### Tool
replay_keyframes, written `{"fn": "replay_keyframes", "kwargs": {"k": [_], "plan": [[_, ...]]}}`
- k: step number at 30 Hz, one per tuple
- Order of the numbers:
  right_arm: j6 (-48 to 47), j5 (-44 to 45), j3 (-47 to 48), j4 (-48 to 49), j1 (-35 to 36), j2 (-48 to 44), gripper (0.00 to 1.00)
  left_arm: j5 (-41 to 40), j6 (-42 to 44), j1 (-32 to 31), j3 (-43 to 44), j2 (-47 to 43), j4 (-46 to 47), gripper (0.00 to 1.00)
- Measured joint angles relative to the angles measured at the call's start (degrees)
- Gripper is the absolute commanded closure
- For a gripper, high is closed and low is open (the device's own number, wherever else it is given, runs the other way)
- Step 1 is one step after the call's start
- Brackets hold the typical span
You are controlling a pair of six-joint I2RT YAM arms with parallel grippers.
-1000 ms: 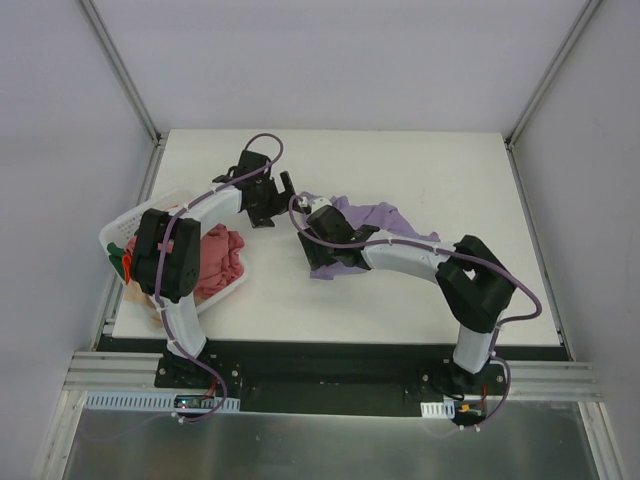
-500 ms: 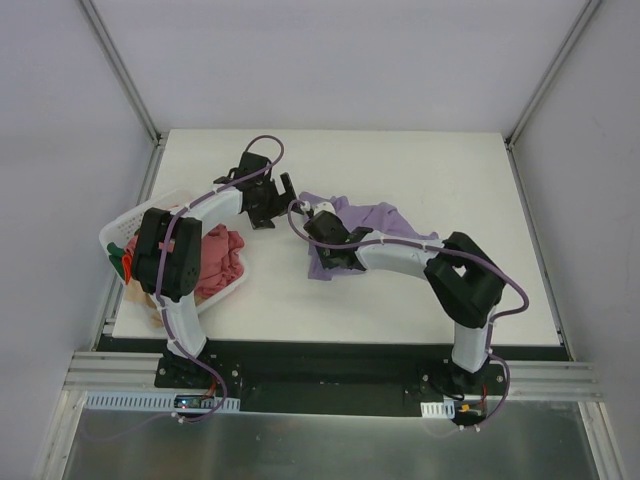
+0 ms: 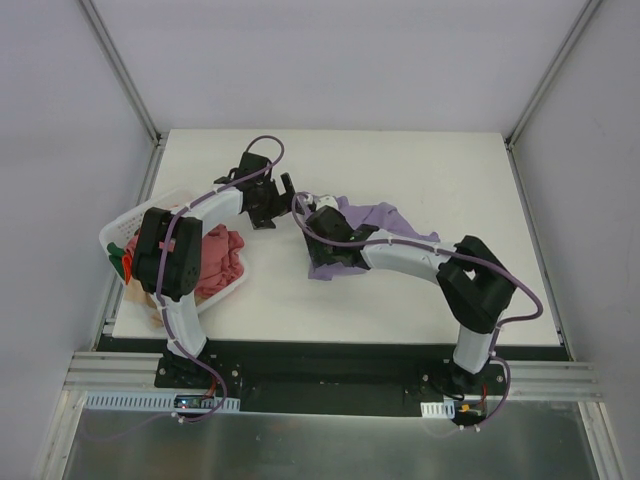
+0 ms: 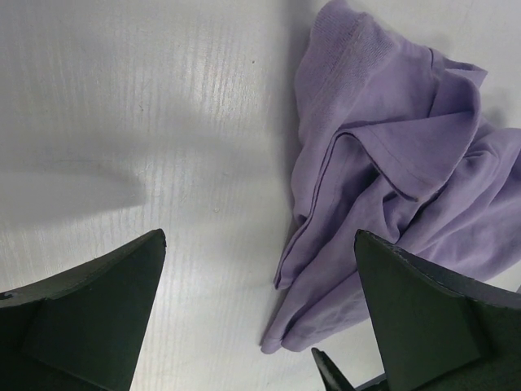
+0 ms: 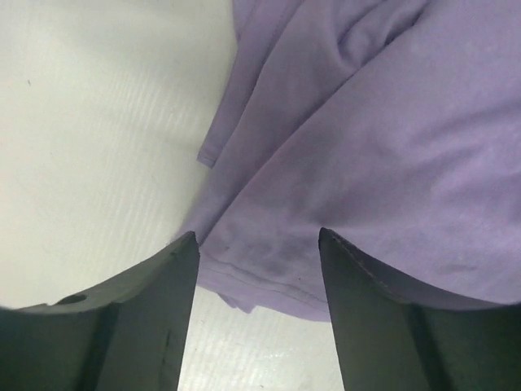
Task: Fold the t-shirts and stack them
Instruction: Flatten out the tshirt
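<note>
A lavender t-shirt (image 3: 380, 225) lies crumpled on the white table (image 3: 420, 170), right of centre. My right gripper (image 3: 325, 256) is open and hangs low over its near-left edge; in the right wrist view both fingers (image 5: 122, 326) straddle the shirt's hem (image 5: 269, 269), gripper (image 5: 256, 281). My left gripper (image 3: 275, 203) is open and empty, just left of the shirt; in its view the shirt (image 4: 391, 163) lies to the right, gripper (image 4: 260, 314) over bare table. A salmon pink shirt (image 3: 215, 255) is bunched in the basket.
A white plastic laundry basket (image 3: 125, 225) sits at the table's left edge, with something orange-red (image 3: 126, 262) at its outer side. Grey enclosure walls and metal posts ring the table. The two wrists are close together near the table's middle.
The right arm swung slightly left and then back, ending about where it began over the shirt's edge. The left gripper barely shifted. The shirt has not moved.
</note>
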Motion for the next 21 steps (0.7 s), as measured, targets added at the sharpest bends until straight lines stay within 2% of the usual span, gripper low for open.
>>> {"fn": "replay_keyframes", "kwargs": {"k": [5, 7, 8, 12, 17, 21], "plan": [[2.3, 0.4, 2.1, 0.0, 0.0, 2.4, 0.33, 0.0, 0.0, 0.1, -0.3, 0.0, 0.1, 0.01], [2.9, 0.5, 3.5, 0.0, 0.0, 4.4, 0.44, 0.0, 0.0, 0.2, -0.5, 0.0, 0.1, 0.01], [3.2, 0.7, 4.1, 0.0, 0.0, 5.5, 0.59, 0.0, 0.0, 0.3, -0.7, 0.0, 0.1, 0.01], [4.2, 3.0, 5.3, -0.3, 0.0, 8.4, 1.00, 0.0, 0.0, 0.3, -1.1, 0.0, 0.1, 0.01], [5.5, 5.5, 3.8, 0.0, 0.1, 6.8, 1.00, 0.0, 0.0, 0.6, -1.5, 0.0, 0.3, 0.01], [5.2, 5.9, -0.6, 0.5, 0.2, 1.0, 1.00, 0.8, 0.0, 0.6, -2.1, 0.0, 1.0, 0.01]]}}
